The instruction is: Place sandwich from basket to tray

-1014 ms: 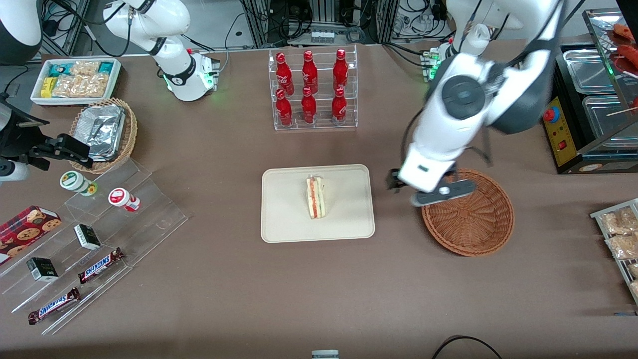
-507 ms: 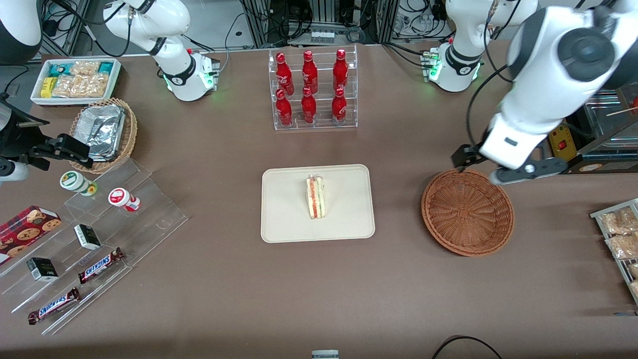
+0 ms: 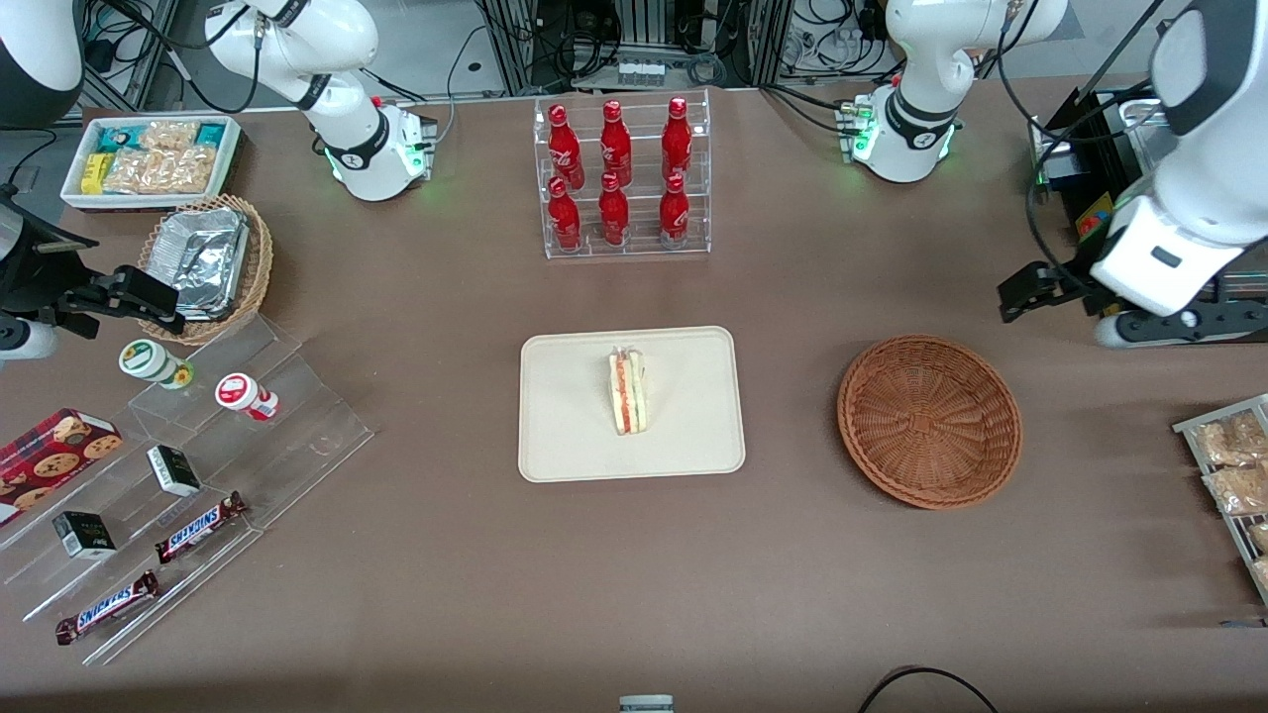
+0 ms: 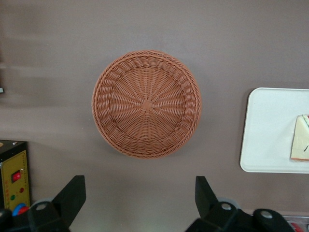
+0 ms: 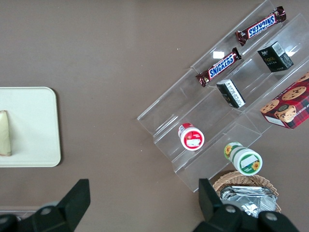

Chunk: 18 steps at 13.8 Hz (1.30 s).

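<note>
The sandwich lies on the cream tray in the middle of the table, its red and green stripe facing up. The reddish-brown wicker basket sits beside the tray toward the working arm's end and holds nothing. My left gripper hangs high over the table edge, farther toward the working arm's end than the basket. In the left wrist view the gripper is open and empty, with the basket, the tray and the sandwich below it. The right wrist view also shows the tray and the sandwich.
A clear rack of red bottles stands farther from the camera than the tray. A black appliance with a red button sits under the gripper. A rack of snack bags lies near the basket. Acrylic steps with snacks lie toward the parked arm's end.
My left arm has swung from above the basket's rim toward the working arm's end of the table. The basket now shows whole. The sandwich and tray have not moved.
</note>
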Each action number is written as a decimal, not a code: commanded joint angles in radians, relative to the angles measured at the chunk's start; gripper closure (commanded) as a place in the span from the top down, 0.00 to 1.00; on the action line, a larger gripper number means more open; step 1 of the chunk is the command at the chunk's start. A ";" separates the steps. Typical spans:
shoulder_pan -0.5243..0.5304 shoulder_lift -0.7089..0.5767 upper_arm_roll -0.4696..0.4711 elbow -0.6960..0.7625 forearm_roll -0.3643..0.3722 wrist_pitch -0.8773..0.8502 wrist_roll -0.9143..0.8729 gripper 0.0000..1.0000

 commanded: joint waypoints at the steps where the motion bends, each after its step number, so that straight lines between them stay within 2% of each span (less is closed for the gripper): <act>1: 0.005 -0.018 0.021 0.019 -0.020 -0.018 0.042 1.00; 7: 0.002 -0.026 0.024 0.060 -0.010 -0.097 0.028 1.00; 13: 0.006 -0.020 0.019 0.100 -0.008 -0.139 0.116 1.00; 18: 0.006 -0.025 0.018 0.108 0.046 -0.170 0.120 1.00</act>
